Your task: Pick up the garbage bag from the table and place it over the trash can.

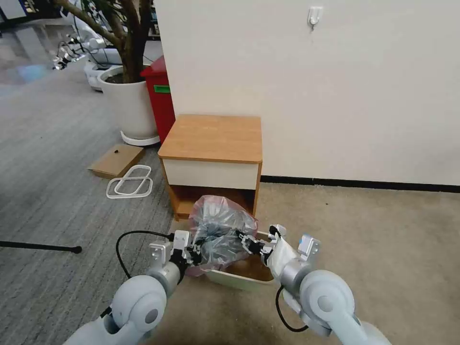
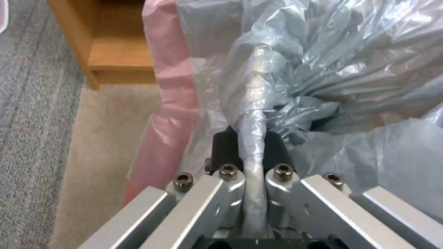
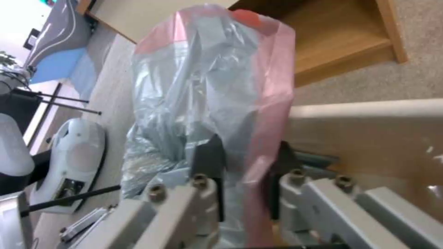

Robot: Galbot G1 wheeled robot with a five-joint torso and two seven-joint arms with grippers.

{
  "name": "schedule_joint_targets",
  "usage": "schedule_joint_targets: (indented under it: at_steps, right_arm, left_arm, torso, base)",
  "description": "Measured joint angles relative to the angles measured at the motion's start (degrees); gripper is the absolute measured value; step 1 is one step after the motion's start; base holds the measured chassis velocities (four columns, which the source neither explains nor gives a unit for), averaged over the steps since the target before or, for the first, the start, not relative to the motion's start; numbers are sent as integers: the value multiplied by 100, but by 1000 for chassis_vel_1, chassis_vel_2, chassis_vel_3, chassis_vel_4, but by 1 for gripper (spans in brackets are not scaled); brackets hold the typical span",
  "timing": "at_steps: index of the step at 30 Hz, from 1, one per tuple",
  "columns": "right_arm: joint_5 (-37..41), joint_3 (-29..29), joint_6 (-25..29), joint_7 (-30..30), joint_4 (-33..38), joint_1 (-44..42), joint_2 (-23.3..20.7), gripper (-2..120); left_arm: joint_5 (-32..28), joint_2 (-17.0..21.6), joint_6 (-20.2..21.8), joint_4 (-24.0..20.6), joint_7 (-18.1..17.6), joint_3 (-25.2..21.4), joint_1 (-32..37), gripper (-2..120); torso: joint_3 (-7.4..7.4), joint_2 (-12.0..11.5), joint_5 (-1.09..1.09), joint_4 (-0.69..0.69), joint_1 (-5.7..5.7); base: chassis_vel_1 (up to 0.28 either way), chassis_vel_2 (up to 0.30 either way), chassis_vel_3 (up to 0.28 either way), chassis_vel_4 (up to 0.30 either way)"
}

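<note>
In the lower middle of the head view, the thin, crinkly, translucent grey plastic garbage bag [image 1: 221,232] with its pinkish rim is held up between the two grippers, bunched above the left part of the small cream-white rectangular trash can [image 1: 238,279], whose brown inside shows to the right of the bag. The left gripper [image 1: 195,254] comes in from the lower left and its black fingertips are pinched together on a twisted fold of the grey plastic; in the left wrist view that fold runs straight between the pads [image 2: 226,148], with the pink edge of the bag hanging just beside them. The right gripper [image 1: 245,243] reaches in from the lower right and is clamped on the bag's other side; in the right wrist view its dark fingers [image 3: 208,162] close on a pink-and-grey band of plastic, with the rolled cream rim of the can just behind. The small wooden table [image 1: 213,138] with a light-brown top and cream-white front panel stands just above the bag in the centre of the head view, against the white wall [image 1: 335,86], its top bare.
</note>
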Motion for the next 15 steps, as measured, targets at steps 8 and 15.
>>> schedule_joint_targets:
  at_steps: [8, 15]
  right_arm:
    - [-42, 74, 87, -151, 138, -140, -51, 0]
    - [-19, 309, 129, -202, 339, -161, -241, 0]
  left_arm:
    - [7, -11, 1, 116, -1, 4, -34, 0]
    - [65, -27, -2, 223, -2, 16, -30, 0]
  torso:
    - [0, 0, 1, 0, 0]
    - [0, 0, 1, 0, 0]
  base:
    - [0, 0, 0, 0]
    - [0, 0, 0, 0]
